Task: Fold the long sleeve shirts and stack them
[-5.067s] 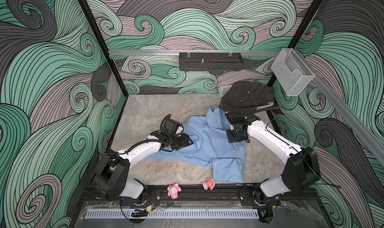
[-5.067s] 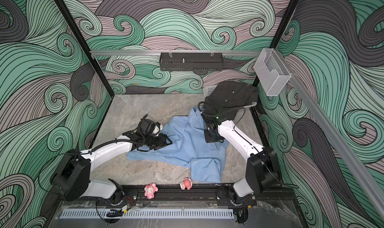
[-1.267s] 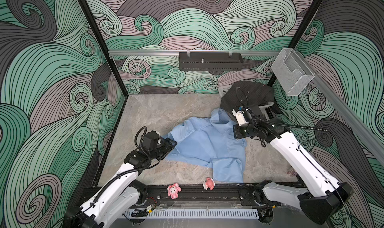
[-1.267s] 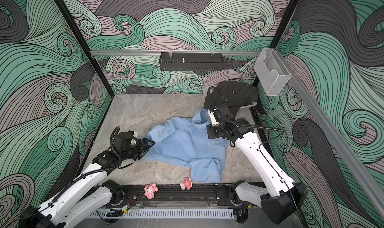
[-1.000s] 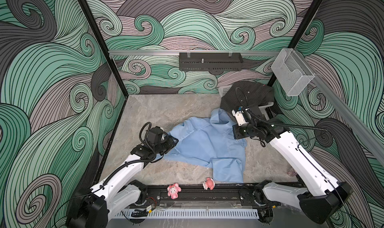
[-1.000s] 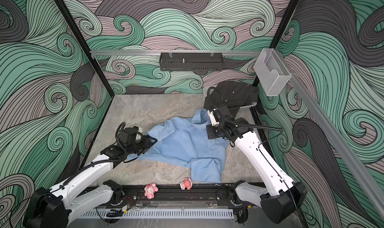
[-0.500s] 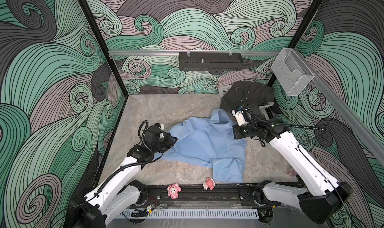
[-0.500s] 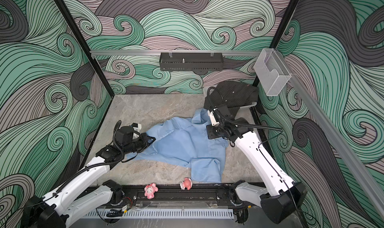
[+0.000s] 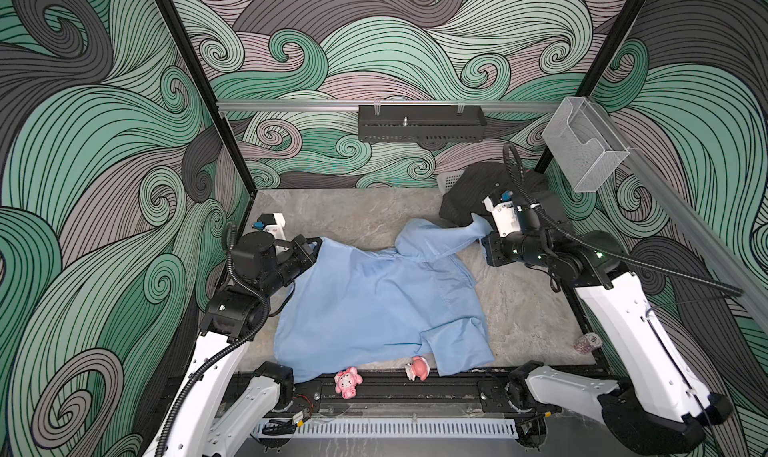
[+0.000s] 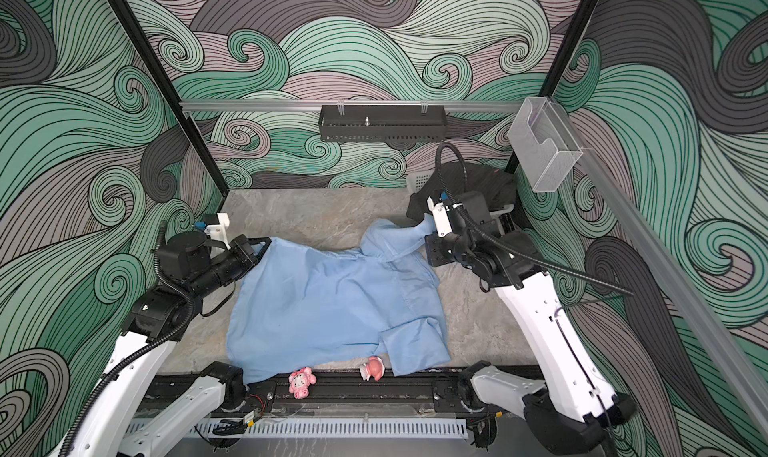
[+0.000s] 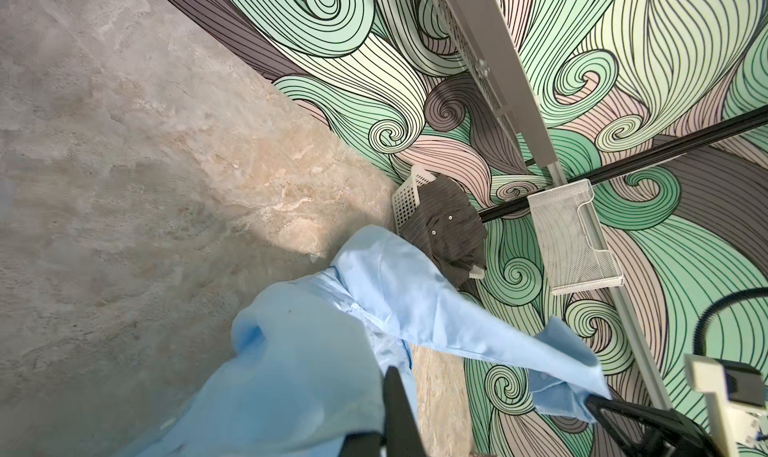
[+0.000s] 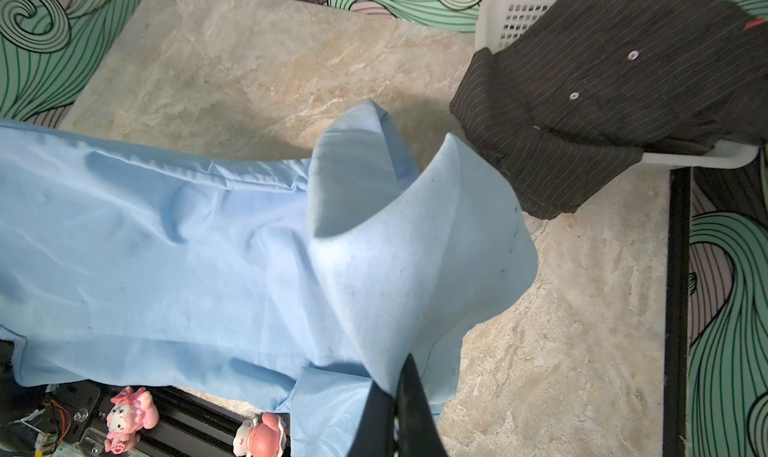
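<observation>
Just clamps left gripper (image 9: 313, 243) onto light blue collared cloth shirt (image 9: 374, 297) at counter's (image 9: 353, 216) left edge; keeps right gripper (image 9: 483, 228) clenched on its far-right fold; readies spreading flat.

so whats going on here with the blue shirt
Both hands are shut on the light blue shirt: the left hand at one edge, the right hand on a lifted part at far right. The rest lies spread on the table. The dark pinstriped shirt is draped over a white basket, untouched.
</observation>
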